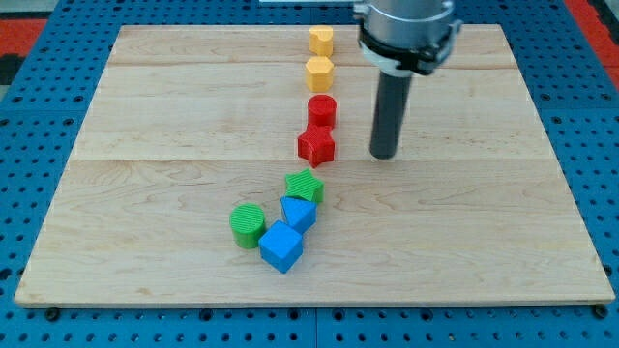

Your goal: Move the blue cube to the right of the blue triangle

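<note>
Blue plastic cube (280, 246) sitting at six o'clock on wooden bench (145, 193), touching blue plastic triangle (300, 213); likely light, rigid, sliding easily. No gripper: my tip (384, 155) hovering to the cube's upper right, well apart. Pushing its left face looks best.

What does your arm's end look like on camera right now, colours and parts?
A grey metallic cylindrical housing with a white ring beneath it, then a straight, dark, matte round rod ending in my tip. No cables or markings are visible.
</note>
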`<state>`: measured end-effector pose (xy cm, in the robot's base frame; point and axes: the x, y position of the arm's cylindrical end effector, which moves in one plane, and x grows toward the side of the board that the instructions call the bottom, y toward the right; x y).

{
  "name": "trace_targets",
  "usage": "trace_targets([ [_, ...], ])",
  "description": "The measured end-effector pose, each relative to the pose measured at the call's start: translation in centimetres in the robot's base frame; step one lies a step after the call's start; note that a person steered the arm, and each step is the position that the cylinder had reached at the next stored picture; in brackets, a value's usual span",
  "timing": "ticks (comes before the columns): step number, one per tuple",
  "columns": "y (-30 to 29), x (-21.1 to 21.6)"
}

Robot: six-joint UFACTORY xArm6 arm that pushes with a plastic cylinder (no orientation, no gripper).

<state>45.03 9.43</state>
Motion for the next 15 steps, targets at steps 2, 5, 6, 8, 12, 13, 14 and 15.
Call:
trace_targets([
  [2, 2.8, 8.1],
  [5, -5.0, 16.8],
  [6, -7.7, 16.9],
  [8, -15.4, 16.5],
  [12, -11.8, 9.9],
  [13, -8.9, 9.5],
  [14, -6.3, 9.4],
  [15, -4.3, 9.2],
])
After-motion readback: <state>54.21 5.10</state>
